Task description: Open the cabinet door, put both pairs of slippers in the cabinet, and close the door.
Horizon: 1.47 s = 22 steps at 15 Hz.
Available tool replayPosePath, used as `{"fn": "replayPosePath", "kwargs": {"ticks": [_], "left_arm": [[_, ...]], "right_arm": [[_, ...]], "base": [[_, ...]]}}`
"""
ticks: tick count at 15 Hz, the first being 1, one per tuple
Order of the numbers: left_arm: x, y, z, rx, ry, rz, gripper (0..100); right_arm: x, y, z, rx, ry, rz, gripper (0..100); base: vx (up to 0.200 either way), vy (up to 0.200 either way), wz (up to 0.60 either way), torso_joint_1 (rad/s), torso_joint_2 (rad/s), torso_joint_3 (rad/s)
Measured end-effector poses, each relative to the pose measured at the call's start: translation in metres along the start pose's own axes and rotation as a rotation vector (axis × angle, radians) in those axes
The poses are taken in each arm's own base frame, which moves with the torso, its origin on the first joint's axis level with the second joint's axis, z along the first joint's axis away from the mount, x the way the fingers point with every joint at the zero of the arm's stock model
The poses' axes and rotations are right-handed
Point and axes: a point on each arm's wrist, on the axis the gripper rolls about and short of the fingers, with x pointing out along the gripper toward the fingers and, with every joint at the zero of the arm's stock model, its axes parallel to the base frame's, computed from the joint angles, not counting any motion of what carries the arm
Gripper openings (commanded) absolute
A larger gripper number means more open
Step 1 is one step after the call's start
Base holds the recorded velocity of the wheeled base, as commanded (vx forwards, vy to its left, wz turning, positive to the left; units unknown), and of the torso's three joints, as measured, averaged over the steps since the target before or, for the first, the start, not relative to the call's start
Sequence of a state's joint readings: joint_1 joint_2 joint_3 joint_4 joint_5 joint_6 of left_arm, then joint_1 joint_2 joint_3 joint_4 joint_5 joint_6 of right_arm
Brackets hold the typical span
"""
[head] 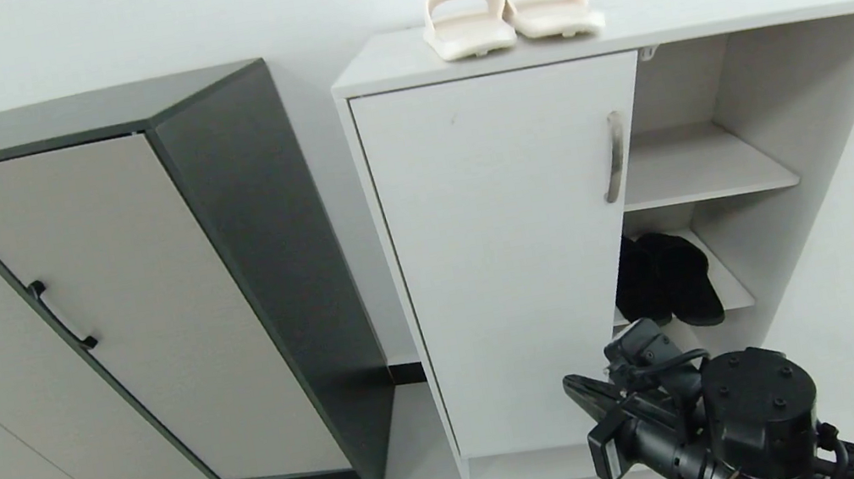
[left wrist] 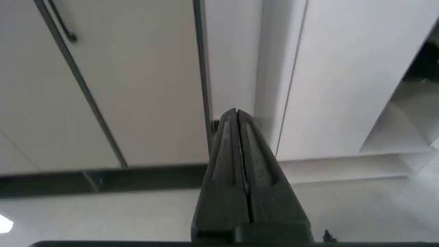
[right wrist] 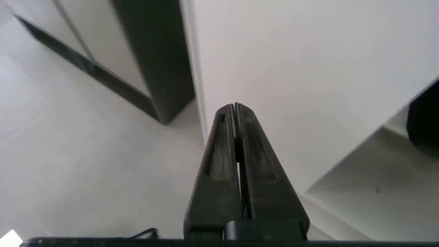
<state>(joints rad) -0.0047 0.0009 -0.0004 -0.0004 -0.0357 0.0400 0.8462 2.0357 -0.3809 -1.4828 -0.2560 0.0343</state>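
Note:
A cream pair of slippers [head: 511, 10] sits on top of the white cabinet [head: 649, 16]. The cabinet's left door [head: 516, 260] with its curved handle [head: 615, 156] is shut, and the right compartment stands open. A black pair of slippers [head: 669, 278] lies on the lower shelf inside, also seen as a dark shape [right wrist: 425, 120] in the right wrist view. My right gripper [head: 579, 388] [right wrist: 236, 108] is shut and empty, low in front of the white door. My left gripper [left wrist: 236, 113] is shut and empty, pointing at the gap between the two cabinets.
A dark cabinet [head: 256, 241] with grey doors [left wrist: 137, 75] and black handles stands to the left of the white one. The upper shelf [head: 698, 166] of the open compartment is bare. Pale floor [right wrist: 82, 151] lies in front of both cabinets.

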Motion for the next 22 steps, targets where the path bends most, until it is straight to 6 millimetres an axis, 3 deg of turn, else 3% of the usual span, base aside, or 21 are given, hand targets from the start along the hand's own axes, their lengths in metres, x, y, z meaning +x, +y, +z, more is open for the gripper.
{"fn": "replayPosePath", "kwargs": {"ticks": [22], "left_arm": [[0.0001,0.0000,-0.0003,0.000,0.003,0.000,0]], "right_arm": [[0.0004,-0.0002,-0.0066,-0.005,0.017,0.000,0]], "base": [[0.000,0.000,0.00,0.185,-0.50,-0.316]]}}
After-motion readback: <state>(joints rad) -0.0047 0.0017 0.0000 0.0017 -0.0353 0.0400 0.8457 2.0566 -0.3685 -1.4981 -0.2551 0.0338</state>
